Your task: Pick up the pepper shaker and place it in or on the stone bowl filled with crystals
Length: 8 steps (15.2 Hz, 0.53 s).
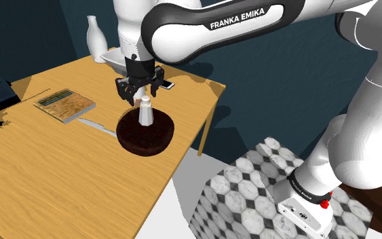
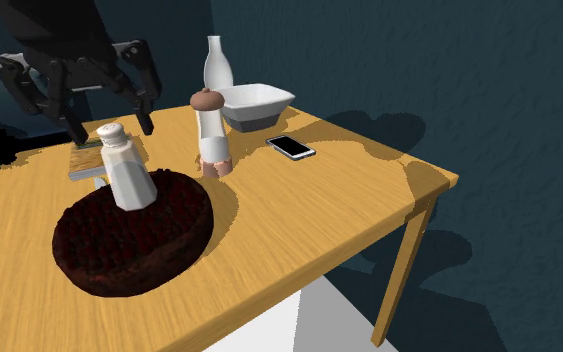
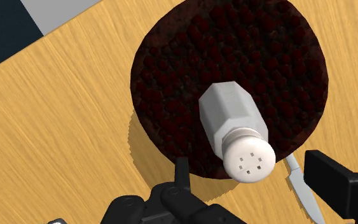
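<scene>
The gripper (image 1: 142,95) hung with fingers spread, pinching nothing, just above the white shaker (image 3: 234,121). The shaker stood on dark crystals inside the dark round bowl (image 3: 171,83). A knife (image 3: 300,186) lay beside the bowl. Farther off on the wooden table (image 1: 60,176) were a brown-capped grinder (image 2: 209,130), a white dish (image 2: 257,103), a phone (image 2: 291,147) and a book (image 1: 65,104).
</scene>
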Each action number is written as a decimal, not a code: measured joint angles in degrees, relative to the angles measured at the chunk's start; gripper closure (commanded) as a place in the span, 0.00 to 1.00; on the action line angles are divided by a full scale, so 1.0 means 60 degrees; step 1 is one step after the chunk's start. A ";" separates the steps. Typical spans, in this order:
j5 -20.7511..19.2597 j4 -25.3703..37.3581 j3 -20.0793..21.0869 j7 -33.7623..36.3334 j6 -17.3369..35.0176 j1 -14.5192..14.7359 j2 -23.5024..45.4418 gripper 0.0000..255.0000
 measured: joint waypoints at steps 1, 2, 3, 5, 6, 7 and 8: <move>0.0000 0.0000 0.0000 0.0000 0.0000 0.0000 0.0000 0.00; 0.0000 0.0000 0.0000 0.0000 0.0000 0.0000 0.0000 0.00; 0.0000 0.0000 0.0000 0.0000 0.0000 0.0000 0.0000 0.00; 0.0033 0.0104 0.0018 -0.0012 -0.0149 0.0014 -0.0051 0.00; 0.0085 0.0202 0.0032 -0.0056 -0.0327 0.0011 -0.0145 0.00; 0.0146 0.0328 0.0049 -0.0107 -0.0552 0.0010 -0.0259 0.00; 0.0170 0.0532 0.0077 -0.0103 -0.0789 0.0045 -0.0294 0.00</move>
